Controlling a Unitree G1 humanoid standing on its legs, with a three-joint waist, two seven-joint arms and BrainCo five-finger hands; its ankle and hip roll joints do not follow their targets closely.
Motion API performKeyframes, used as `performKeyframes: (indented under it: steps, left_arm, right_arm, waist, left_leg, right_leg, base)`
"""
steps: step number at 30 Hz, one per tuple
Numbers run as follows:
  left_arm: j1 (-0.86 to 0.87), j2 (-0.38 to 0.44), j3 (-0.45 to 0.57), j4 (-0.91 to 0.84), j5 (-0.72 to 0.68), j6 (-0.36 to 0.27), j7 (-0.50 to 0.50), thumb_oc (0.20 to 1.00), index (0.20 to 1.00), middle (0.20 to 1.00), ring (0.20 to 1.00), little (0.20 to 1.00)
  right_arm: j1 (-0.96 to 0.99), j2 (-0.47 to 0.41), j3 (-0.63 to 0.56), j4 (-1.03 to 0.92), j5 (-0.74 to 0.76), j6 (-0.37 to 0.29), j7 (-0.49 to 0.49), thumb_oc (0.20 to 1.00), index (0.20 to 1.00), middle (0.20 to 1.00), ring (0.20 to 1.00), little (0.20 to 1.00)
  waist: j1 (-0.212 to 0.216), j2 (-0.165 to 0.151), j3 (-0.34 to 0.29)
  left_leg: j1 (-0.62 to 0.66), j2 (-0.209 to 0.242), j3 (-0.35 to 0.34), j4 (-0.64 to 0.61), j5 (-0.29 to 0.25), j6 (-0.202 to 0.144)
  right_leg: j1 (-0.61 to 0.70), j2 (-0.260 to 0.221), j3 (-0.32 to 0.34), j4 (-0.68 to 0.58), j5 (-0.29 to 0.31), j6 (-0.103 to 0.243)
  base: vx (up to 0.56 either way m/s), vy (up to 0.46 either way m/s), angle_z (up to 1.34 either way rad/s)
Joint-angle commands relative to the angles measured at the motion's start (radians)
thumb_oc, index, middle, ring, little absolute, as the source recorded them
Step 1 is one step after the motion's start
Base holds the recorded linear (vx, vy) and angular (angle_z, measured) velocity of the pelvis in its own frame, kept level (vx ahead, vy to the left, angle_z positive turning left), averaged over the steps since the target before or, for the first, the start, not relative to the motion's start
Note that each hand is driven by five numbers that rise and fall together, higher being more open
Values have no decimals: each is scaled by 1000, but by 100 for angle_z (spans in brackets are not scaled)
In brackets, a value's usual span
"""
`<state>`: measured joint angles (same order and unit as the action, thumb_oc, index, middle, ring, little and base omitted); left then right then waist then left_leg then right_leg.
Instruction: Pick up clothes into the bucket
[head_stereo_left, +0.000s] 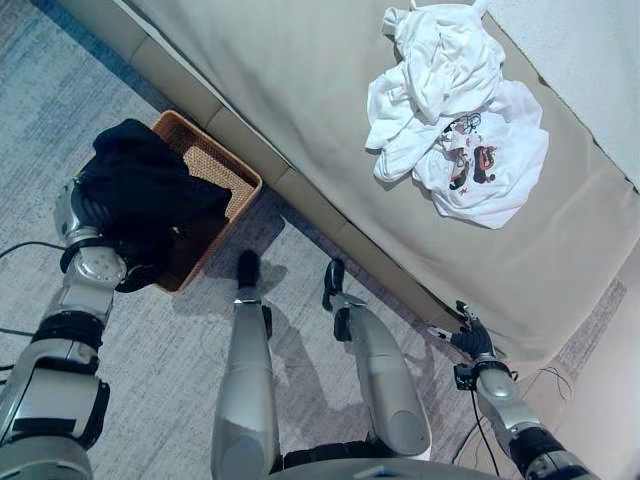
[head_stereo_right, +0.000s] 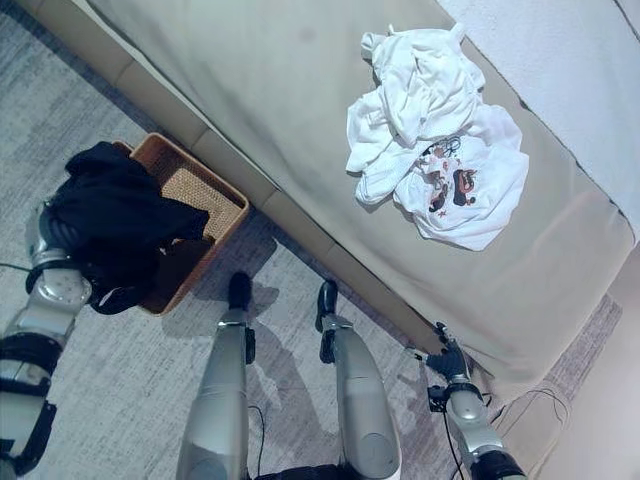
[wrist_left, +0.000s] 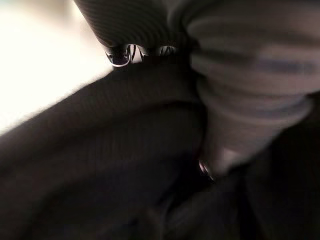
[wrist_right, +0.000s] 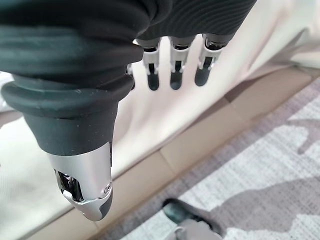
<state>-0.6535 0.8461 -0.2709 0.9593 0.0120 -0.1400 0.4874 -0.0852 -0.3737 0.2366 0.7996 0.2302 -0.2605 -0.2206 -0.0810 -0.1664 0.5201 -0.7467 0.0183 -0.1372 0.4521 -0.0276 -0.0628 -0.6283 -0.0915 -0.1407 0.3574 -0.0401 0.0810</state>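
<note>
The left hand (head_stereo_left: 100, 225) was buried under a black garment (head_stereo_left: 145, 185) draped over it above the near corner of the wicker basket (head_stereo_left: 215, 165) on the carpet (head_stereo_left: 170, 350); whether its fingers gripped the cloth could not be told; the right hand (wrist_right: 170, 60) hung beside the bed (head_stereo_left: 300, 90), fingers (wrist_right: 174, 75) straight and holding nothing; 1 heap of white clothes (head_stereo_left: 450, 110) lay on the bed, well apart from the basket.
</note>
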Motion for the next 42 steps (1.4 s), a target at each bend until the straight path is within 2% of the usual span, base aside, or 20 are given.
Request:
performKeyframes:
  steps: [1, 3, 6, 10, 15, 18, 19, 20, 23, 24, 25, 26, 30, 32, 35, 38, 41, 42]
  left_arm:
    - [-43, 144, 16, 19, 140, 33, 13, 1000, 1000, 1000, 1000, 1000]
    - [-32, 150, 21, -7, 153, 49, 18, 1000, 1000, 1000, 1000, 1000]
    - [20, 169, 49, -11, 200, 71, -30, 1000, 1000, 1000, 1000, 1000]
    - [94, 155, 95, -16, 212, 87, -61, 1000, 1000, 1000, 1000, 1000]
    - [204, 88, 164, -2, 180, 83, -108, 1000, 1000, 1000, 1000, 1000]
    - [255, 19, 190, -2, 172, 79, -108, 1000, 1000, 1000, 1000, 1000]
    - [256, 19, 190, -2, 173, 79, -108, 1000, 1000, 1000, 1000, 1000]
    - [311, -53, 221, -29, 142, 60, -92, 1000, 1000, 1000, 1000, 1000]
    - [392, -195, 275, -121, 12, -6, -63, 1000, 1000, 1000, 1000, 1000]
    - [393, -196, 275, -122, 13, -6, -63, 1000, 1000, 1000, 1000, 1000]
    - [436, -291, 268, -233, -35, -73, -36, 1000, 1000, 1000, 1000, 1000]
    - [447, -344, 235, -273, -41, -111, -10, 1000, 1000, 1000, 1000, 1000]
    - [463, -463, 83, -266, -52, -126, -83, 1000, 1000, 1000, 1000, 1000]
    - [463, -513, -5, -247, -57, -131, -126, 1000, 1000, 1000, 1000, 1000]
    - [472, -520, -198, -283, -1, -132, -224, 1000, 1000, 1000, 1000, 1000]
    - [463, -466, -406, -393, 57, -155, -365, 1000, 1000, 1000, 1000, 1000]
    - [451, -431, -485, -411, 87, -160, -410, 1000, 1000, 1000, 1000, 1000]
    - [451, -457, -478, -366, 92, -151, -403, 1000, 1000, 1000, 1000, 1000]
  right_arm:
    - [13, -35, 12, -43, 34, -32, -10, 1000, 1000, 1000, 1000, 1000]
    - [16, -39, 11, -46, 33, -36, -6, 1000, 1000, 1000, 1000, 1000]
    - [21, -44, 8, -39, 31, -23, 15, 1000, 1000, 1000, 1000, 1000]
    - [34, -68, -3, -95, 17, -15, 29, 1000, 1000, 1000, 1000, 1000]
    - [27, -113, -45, -211, -12, -13, 16, 1000, 1000, 1000, 1000, 1000]
    - [17, -136, -89, -281, -28, -17, -1, 1000, 1000, 1000, 1000, 1000]
    - [17, -137, -89, -282, -28, -17, -2, 1000, 1000, 1000, 1000, 1000]
    - [4, -151, -132, -337, -40, -25, -25, 1000, 1000, 1000, 1000, 1000]
    - [-17, -178, -208, -402, -79, -34, -88, 1000, 1000, 1000, 1000, 1000]
    - [-16, -178, -207, -403, -79, -34, -88, 1000, 1000, 1000, 1000, 1000]
    - [-37, -187, -247, -415, -113, -43, -137, 1000, 1000, 1000, 1000, 1000]
    - [-65, -194, -252, -402, -137, -46, -179, 1000, 1000, 1000, 1000, 1000]
    - [-162, -237, -287, -350, -219, -16, -266, 1000, 1000, 1000, 1000, 1000]
    - [-238, -273, -282, -264, -243, 8, -308, 1000, 1000, 1000, 1000, 1000]
    - [-421, -346, -214, -111, -271, 55, -355, 1000, 1000, 1000, 1000, 1000]
    - [-616, -435, -116, 86, -270, 85, -357, 1000, 1000, 1000, 1000, 1000]
    - [-773, -508, 24, 259, -299, 115, -299, 1000, 1000, 1000, 1000, 1000]
    - [-820, -516, 61, 304, -304, 119, -292, 1000, 1000, 1000, 1000, 1000]
  waist:
    - [9, -56, 0]
    - [12, -54, 0]
    - [21, -39, 0]
    - [29, -7, 0]
    - [39, 41, 0]
    - [43, 64, 0]
    - [42, 64, 0]
    - [48, 83, -2]
    - [59, 117, -22]
    - [58, 117, -22]
    - [66, 139, -40]
    - [74, 151, -49]
    - [88, 196, -81]
    - [99, 219, -94]
    - [110, 257, -104]
    - [120, 290, -115]
    - [123, 309, -114]
    - [119, 314, -110]
  left_leg:
    - [38, -27, 38, 17, -39, 50]
    - [41, -26, 41, 16, -40, 50]
    - [71, -25, 56, -3, -39, 53]
    - [115, -36, 65, -29, -35, 55]
    - [180, -50, 75, -68, -26, 55]
    - [222, -56, 73, -96, -18, 53]
    - [223, -56, 73, -97, -18, 53]
    - [263, -61, 72, -133, -8, 50]
    - [306, -66, 64, -194, 16, 45]
    - [307, -66, 63, -195, 16, 45]
    - [335, -70, 51, -239, 33, 42]
    - [350, -71, 41, -263, 44, 40]
    - [379, -82, 12, -315, 70, 40]
    - [388, -84, -2, -330, 78, 37]
    - [403, -87, -6, -346, 82, 35]
    - [411, -81, 0, -367, 88, 34]
    - [408, -75, 5, -387, 101, 29]
    - [406, -74, 5, -392, 107, 26]
  right_leg:
    - [34, -41, 41, -79, 89, 61]
    - [37, -41, 43, -83, 90, 62]
    - [55, -43, 53, -94, 89, 60]
    - [84, -53, 53, -93, 78, 54]
    - [129, -68, 53, -84, 61, 48]
    - [156, -75, 50, -80, 52, 45]
    - [156, -75, 49, -80, 52, 45]
    - [182, -80, 45, -83, 46, 43]
    - [209, -86, 32, -89, 35, 39]
    - [210, -87, 31, -90, 35, 39]
    - [221, -91, 19, -87, 24, 37]
    - [227, -91, 13, -81, 17, 34]
    - [235, -104, 0, -55, -10, 28]
    - [239, -108, -8, -38, -28, 24]
    - [230, -113, -5, 2, -54, 20]
    - [213, -108, 5, 24, -71, 17]
    - [190, -104, 9, 53, -87, 10]
    - [179, -105, 10, 67, -93, 7]
  base:
    - [0, 0, 0]
    - [13, 22, -4]
    - [4, 29, -12]
    - [2, 17, -11]
    - [-2, -5, -4]
    - [6, -26, 5]
    - [30, -37, 7]
    - [33, -34, 5]
    - [46, -64, 11]
    - [75, -76, 7]
    - [80, -86, 7]
    - [107, -107, 17]
    - [53, -94, 26]
    - [45, -109, 26]
    - [30, -55, 23]
    - [18, -17, 2]
    - [8, -57, -7]
    - [-7, -62, 4]
